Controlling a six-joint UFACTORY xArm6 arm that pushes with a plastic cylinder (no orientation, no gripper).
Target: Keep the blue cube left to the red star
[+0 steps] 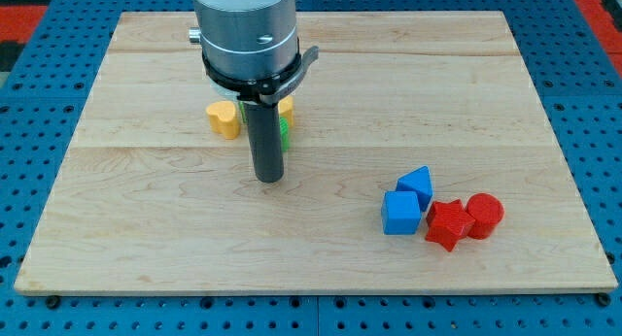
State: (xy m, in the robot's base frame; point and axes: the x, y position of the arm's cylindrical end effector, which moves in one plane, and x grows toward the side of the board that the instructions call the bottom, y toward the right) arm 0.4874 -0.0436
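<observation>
My tip (268, 179) — a bare rod, no jaws to report — stands well left of the blue cube (400, 213), which touches the red star (447, 224) on the star's left, perhaps just barely.

The arm (243, 30) runs off the view's top, so only its grey lower housing and the rod show. Right behind the rod, 3 blocks are partly covered: a green block (286, 132) peeks out on each side, shapes hard to call, and a yellow block (287, 108) above the right one shows just an edge. The yellow heart (224, 118) is in full view, so that shape is clearly a heart. The pale wood tabletop (29, 132) has its edges in view on every side.
</observation>
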